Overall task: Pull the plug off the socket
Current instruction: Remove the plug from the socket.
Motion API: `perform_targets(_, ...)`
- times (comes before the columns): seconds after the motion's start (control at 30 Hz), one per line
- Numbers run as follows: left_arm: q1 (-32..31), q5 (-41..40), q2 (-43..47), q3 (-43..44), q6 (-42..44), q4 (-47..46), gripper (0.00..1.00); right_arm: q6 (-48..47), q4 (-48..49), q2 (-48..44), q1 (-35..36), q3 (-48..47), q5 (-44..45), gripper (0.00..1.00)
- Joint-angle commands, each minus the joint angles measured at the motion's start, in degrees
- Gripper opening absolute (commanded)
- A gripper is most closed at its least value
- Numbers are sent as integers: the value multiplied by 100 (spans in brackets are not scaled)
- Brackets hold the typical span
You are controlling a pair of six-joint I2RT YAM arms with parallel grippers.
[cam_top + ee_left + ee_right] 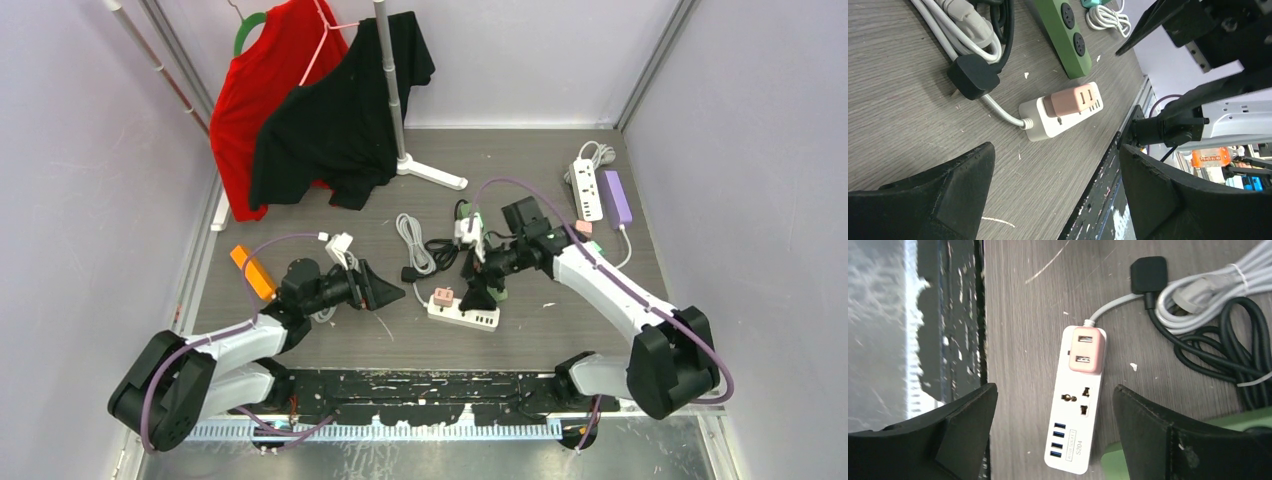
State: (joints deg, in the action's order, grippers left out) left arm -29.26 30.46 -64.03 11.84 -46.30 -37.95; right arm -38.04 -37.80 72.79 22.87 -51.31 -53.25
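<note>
A pink plug (443,297) sits in the left end of a white socket strip (467,314) lying on the table near its front edge. The plug (1086,350) is seated in the strip (1075,415), above an empty outlet and several blue USB ports. My right gripper (1055,389) hovers over the strip's right half, open, its fingers apart from both sides of it and holding nothing. My left gripper (1056,150) is open and empty, to the left of the strip and pointing at the plug (1073,101). In the top view the left gripper (385,288) and right gripper (480,290) flank the plug.
A green power strip (1070,37) lies just behind the white one. A black plug (1148,274) with coiled black and grey cables (412,240) sits behind. A white strip (587,190) and a purple one (618,198) lie back right. A clothes rack (395,90) stands at the back.
</note>
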Motion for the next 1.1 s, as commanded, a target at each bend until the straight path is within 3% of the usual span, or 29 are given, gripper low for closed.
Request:
perform_targets(0.0,-37,-70,202,-40,165,-129,93,-707,592,-97,712,162,1399,89)
perform_targets(0.27,-34,-206,363,-67,201,-32,92,378,1920,172,1576,498,2907,82)
perform_targets(0.47,-37,-244,365,-67,177,-25,92,686,2359,519,1940,499,3718,69)
perform_targets(0.57,-37,-251,344,-59,153,-22,92,670,2383,617,2094,533,3685,57)
perform_targets(0.83,-52,-479,127,-67,-338,-4,92,850,2253,539,1967,464,3380,15)
perform_targets(0.97,-173,-671,-70,-104,-841,-206,92,1427,2268,380,1339,428,2567,4)
perform_targets(1.07,-410,-928,-226,-67,-1102,-279,92,1805,2416,261,1033,518,2119,1)
